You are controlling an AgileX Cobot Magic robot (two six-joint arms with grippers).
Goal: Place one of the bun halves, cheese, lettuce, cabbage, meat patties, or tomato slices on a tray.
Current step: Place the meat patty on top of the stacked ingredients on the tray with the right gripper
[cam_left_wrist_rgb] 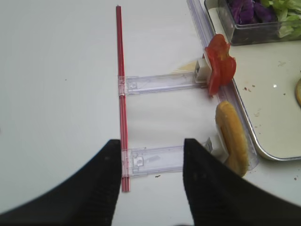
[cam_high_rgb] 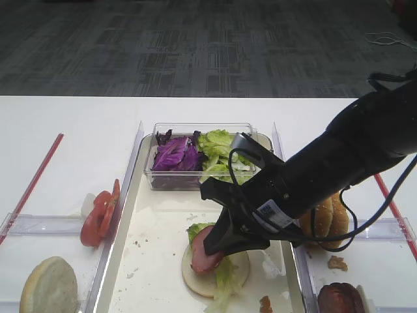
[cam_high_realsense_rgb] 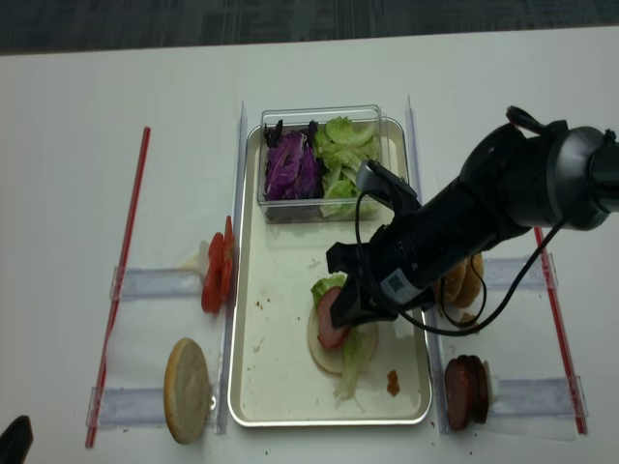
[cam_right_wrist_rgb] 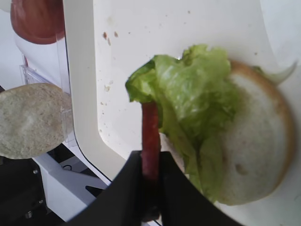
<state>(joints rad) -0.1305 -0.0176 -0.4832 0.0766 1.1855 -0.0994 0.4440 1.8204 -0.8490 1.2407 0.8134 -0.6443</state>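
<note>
My right gripper (cam_high_rgb: 218, 246) (cam_right_wrist_rgb: 150, 176) is shut on a pink-red meat patty (cam_high_rgb: 205, 258) (cam_right_wrist_rgb: 150, 136), which it holds on edge. The patty hangs over a pale bun half (cam_high_rgb: 195, 277) (cam_right_wrist_rgb: 256, 141) that lies on the silvery tray (cam_high_rgb: 156, 261) (cam_right_wrist_rgb: 80, 94) with a lettuce leaf (cam_right_wrist_rgb: 193, 99) (cam_high_realsense_rgb: 353, 372) on it. The patty's far edge meets that leaf. My left gripper (cam_left_wrist_rgb: 153, 162) is open and holds nothing. It stands over the white table, left of the tray.
A clear box at the tray's far end holds purple cabbage (cam_high_rgb: 172, 156) and lettuce (cam_high_rgb: 221, 153). Left of the tray stand tomato slices (cam_high_rgb: 98, 215) (cam_left_wrist_rgb: 220, 70) and a bun half (cam_high_rgb: 49, 287) (cam_left_wrist_rgb: 231, 136). On its right are sesame buns (cam_high_rgb: 329, 218) and meat patties (cam_high_rgb: 339, 300). Red rods (cam_high_rgb: 32, 186) (cam_high_realsense_rgb: 556, 329) edge both sides.
</note>
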